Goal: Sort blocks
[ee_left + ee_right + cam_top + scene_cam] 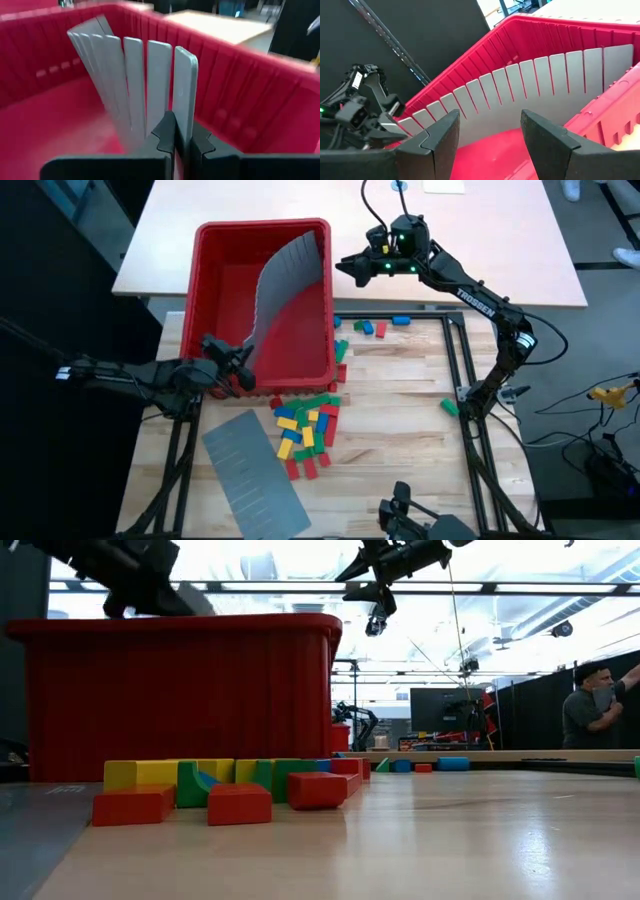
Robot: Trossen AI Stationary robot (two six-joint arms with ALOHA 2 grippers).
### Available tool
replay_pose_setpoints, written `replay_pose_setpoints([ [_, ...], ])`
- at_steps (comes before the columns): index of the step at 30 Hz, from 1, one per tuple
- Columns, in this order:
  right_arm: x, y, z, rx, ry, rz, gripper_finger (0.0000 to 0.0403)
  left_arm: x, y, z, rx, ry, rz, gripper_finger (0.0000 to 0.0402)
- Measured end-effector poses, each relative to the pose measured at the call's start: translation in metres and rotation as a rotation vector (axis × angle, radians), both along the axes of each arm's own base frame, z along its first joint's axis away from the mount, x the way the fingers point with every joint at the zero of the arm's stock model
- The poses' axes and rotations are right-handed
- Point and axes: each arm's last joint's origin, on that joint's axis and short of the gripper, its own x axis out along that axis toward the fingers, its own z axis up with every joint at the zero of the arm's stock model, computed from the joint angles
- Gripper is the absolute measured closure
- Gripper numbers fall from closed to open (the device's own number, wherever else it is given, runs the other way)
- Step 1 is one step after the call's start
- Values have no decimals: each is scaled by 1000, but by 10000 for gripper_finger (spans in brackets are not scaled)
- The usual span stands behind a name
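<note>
The left claw (238, 370) sits at the big red plastic bin's (215, 240) 7 o'clock corner, its dark fingers (165, 134) pinched shut on the end of a flat grey slotted panel (280, 285) that stands bowed inside the bin, curving from that corner up toward 1 o'clock. The right claw (347, 265) hovers just outside the bin's 3 o'clock wall with its fingers (445, 135) spread apart and nothing between them, facing the panel.

The small rectangular blocks in red, green, blue and yellow (308, 425) lie mostly in a heap on the pale wooden worktop (400, 440) just beyond the bin's 5 o'clock corner. A few more blocks (370, 327) lie scattered at 3 o'clock of the bin, and a lone green block (449, 407) sits well apart toward 4 o'clock.

A second grey slotted panel (250, 470) lies flat on the worktop at 6 o'clock of the bin, beside the heap.
</note>
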Motion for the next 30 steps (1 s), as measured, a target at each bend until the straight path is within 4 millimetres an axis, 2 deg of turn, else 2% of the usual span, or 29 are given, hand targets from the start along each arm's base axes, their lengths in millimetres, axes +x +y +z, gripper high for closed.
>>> replay_pose_setpoints([
  [6,0,0,0,0,0,0,208,-17,1,-11,-85,58,46,401],
  [16,0,0,0,-2,1,1,208,-41,2,-9,-176,-4,61,396],
  [20,0,0,0,-8,2,2,208,-44,1,-10,-209,2,31,357],
  [30,0,0,0,-20,5,4,208,-41,0,-12,-235,15,28,216],
])
